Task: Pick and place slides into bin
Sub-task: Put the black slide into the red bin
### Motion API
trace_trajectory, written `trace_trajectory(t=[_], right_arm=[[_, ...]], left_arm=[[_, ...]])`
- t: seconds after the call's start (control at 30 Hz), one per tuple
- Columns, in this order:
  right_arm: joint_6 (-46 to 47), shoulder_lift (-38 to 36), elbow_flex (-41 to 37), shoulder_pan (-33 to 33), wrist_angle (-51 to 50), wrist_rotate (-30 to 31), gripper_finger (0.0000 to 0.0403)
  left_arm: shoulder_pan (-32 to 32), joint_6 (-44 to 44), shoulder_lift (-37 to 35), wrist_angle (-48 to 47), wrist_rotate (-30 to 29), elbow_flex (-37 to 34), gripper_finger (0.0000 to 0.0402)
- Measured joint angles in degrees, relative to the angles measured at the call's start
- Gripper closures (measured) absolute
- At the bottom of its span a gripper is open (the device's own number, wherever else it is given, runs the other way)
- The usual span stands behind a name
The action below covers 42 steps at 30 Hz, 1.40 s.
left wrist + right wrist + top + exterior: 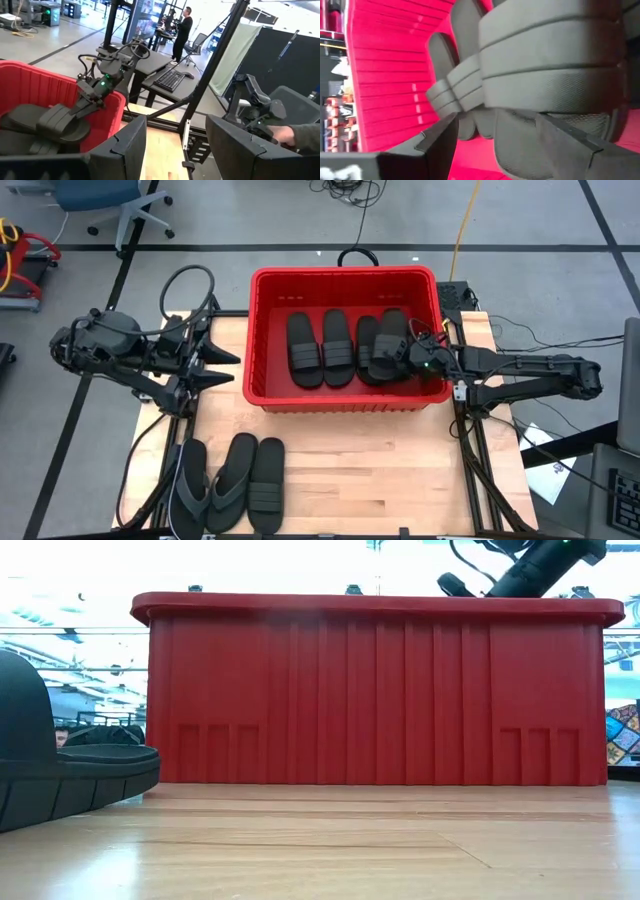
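Bin (pixel 344 277) wall hides slides (pixel 388 345) in low view; right hand (pixel 408 352) open, left hand (pixel 222 367) open, empty.

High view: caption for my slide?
Five slides in the bin, three on the table; right tool open over the bin.

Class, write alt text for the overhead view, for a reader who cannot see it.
A red bin on a wooden table holds five black slides; the right tool is open over the rightmost. The left tool waits left of the bin, and three more sandals lie at the near left corner.
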Motion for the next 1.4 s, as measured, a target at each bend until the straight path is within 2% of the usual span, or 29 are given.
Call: trace_trajectory(t=[0.3,0.4,0.5,0.63,0.73,0.83,0.93,1.07,1.2,1.27,1.4], right_arm=[[-3.3,-0.2,0.0,0.0,9.0,-7.4,0.0149],[-8.1,-0.4,0.0,0.0,15.9,-8.5,0.0149],[-20.1,-0.6,0.0,0.0,28.8,-8.2,0.0149],[-42.8,-1.9,0.0,0.0,48.6,-5.4,0.0155],[-59.1,-4.4,1.0,-0.5,54.0,-2.8,0.0169],[-71.2,-6.8,4.4,-2.8,49.2,-2.3,0.0191],[-81.4,-7.4,10.4,-5.7,39.1,-3.7,0.0215],[-95.0,-4.5,23.0,-10.1,13.8,-6.9,0.0244],[-105.8,1.0,34.4,-15.8,-8.9,-7.2,0.0265],[-110.1,3.1,38.5,-19.2,-18.1,-10.9,0.027],[-116.8,6.5,40.3,-28.2,-30.3,-24.1,0.0272]], left_arm=[[0.0,1.4,0.0,-0.5,2.3,0.0,0.0199],[0.0,2.0,0.0,-0.7,2.3,0.0,0.0199],[0.0,3.0,0.0,-1.4,3.2,0.0,0.0199],[0.0,6.5,0.0,-2.0,3.8,0.0,0.0199],[0.0,10.9,0.1,-2.0,3.7,0.0,0.0199],[0.0,15.5,0.1,-2.0,0.8,0.0,0.0199],[0.0,19.0,0.2,-2.0,-5.7,0.0,0.0199],[2.8,22.5,1.5,-1.5,-14.0,0.0,0.0199],[8.4,24.8,4.0,0.3,-14.1,0.0,0.0199],[11.0,24.0,5.1,0.8,-13.4,0.0,0.0199],[15.2,20.2,7.0,1.1,-12.8,0.0,0.0199]])
